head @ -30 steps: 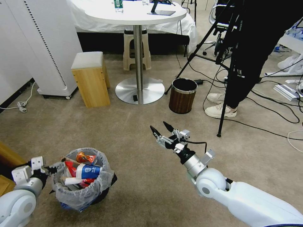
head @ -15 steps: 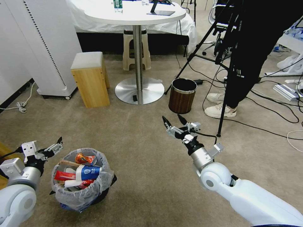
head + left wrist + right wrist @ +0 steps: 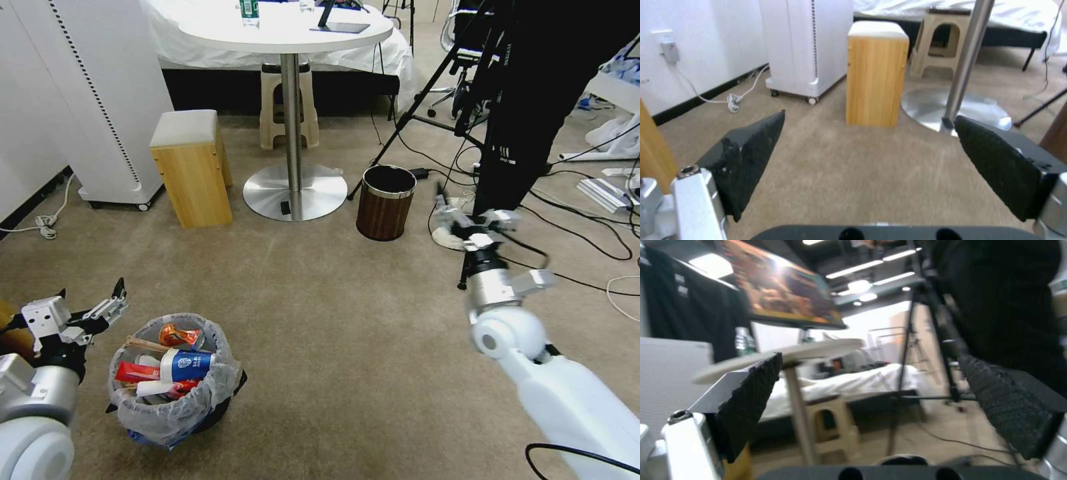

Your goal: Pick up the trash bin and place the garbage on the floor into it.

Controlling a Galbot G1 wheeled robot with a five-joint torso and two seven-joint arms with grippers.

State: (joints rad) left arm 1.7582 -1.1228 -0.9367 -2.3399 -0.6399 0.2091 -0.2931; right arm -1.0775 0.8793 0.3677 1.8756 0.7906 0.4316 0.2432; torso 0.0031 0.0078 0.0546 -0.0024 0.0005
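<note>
Your left gripper [image 3: 90, 301] is hovering well above the floor [image 3: 313, 333] with its two fingers [image 3: 746, 156] spread wide and nothing between them. Just beside it, toward the robot's right, one trash bin [image 3: 175, 377] is standing upright on the carpet, lined with a crinkly bag and already holding the garbage [image 3: 170, 363]: you are looking at one blue-white cup, one red-white cup, one red packet and one wooden stick among crumpled pieces. Ahead of this gripper, one wooden stool [image 3: 191, 167] is sitting near the round counter's metal base [image 3: 295, 190].

Your right gripper [image 3: 467, 217] is raised well apart from the bin, its two fingers [image 3: 751, 400] likewise standing far apart and empty. Just beside it are a tripod leg [image 3: 475, 227] and a person's dark trouser leg [image 3: 533, 107]; one wood-grain bin [image 3: 385, 202] is standing to its left.
</note>
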